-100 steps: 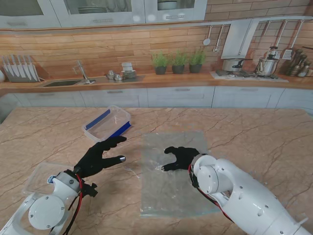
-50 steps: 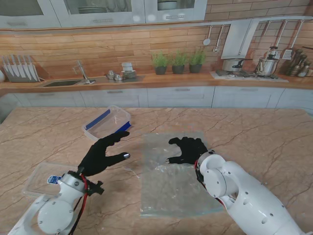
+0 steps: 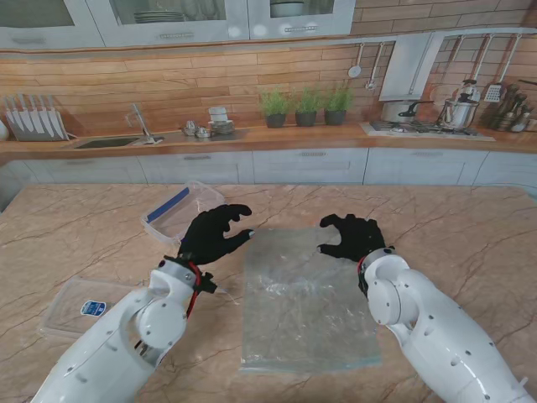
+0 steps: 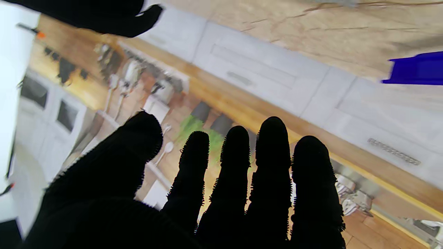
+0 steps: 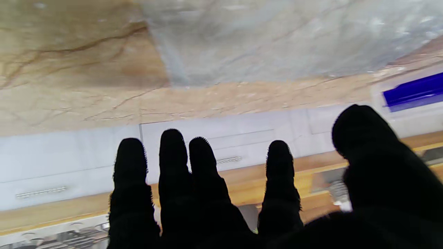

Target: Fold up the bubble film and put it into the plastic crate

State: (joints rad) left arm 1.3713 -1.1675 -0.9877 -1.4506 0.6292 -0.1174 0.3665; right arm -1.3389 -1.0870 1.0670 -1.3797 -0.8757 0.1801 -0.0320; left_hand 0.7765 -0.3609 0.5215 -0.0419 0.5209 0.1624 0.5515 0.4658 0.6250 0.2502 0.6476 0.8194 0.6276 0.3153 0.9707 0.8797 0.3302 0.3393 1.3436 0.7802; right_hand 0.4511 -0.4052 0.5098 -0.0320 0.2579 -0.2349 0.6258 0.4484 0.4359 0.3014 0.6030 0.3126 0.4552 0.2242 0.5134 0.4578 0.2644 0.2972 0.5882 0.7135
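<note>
Bubble film (image 3: 304, 298) is lying flat, unfolded, on the desk (image 3: 453, 227); both hands are now reaching past where they were, left hand (image 3: 214, 234) and right hand (image 3: 352, 237) hovering half-open and empty at its far corners, crate (image 3: 180, 212) beyond. Left wrist: fingers (image 4: 235, 180) are closing, holding nothing. Right wrist: film corner (image 5: 277, 41) is showing ahead, so a far-edge grasp looks next.

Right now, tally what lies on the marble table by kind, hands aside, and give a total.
Bubble film: 1
Plastic crate: 1
Clear lid, left near corner: 1
Total: 3
</note>
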